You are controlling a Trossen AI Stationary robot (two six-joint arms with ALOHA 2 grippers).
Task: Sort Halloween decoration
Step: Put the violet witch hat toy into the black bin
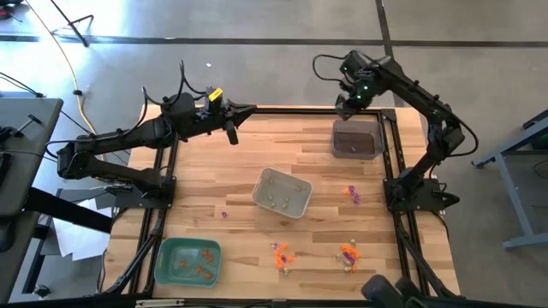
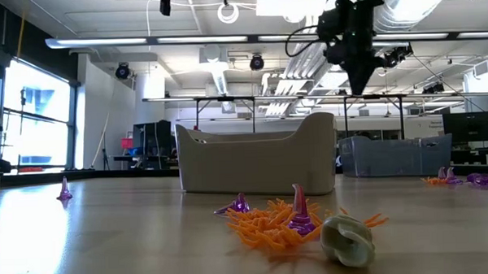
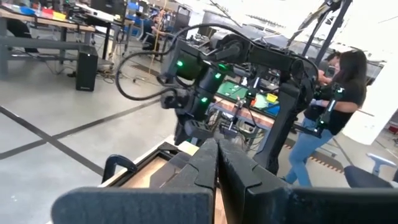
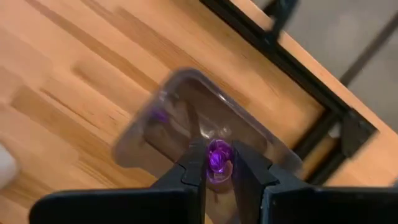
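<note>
Right gripper [image 4: 217,163] hangs directly above the dark tray [image 1: 356,140], fingers pinched on a purple trinket [image 4: 218,155]. Left gripper [image 1: 232,130] is fully closed, empty, parked well left of that tray. More trinkets [image 1: 349,253] lie on the table toward the front.

a purple trinket [image 4: 218,158] sits between the black fingers [image 4: 194,168] of the right gripper [image 4: 217,163], above a dark grey tray [image 4: 180,118] on pale striped wood table [image 4: 56,81].

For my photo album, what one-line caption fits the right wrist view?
Right gripper pinching a purple trinket above the dark tray on the wooden table.
</note>
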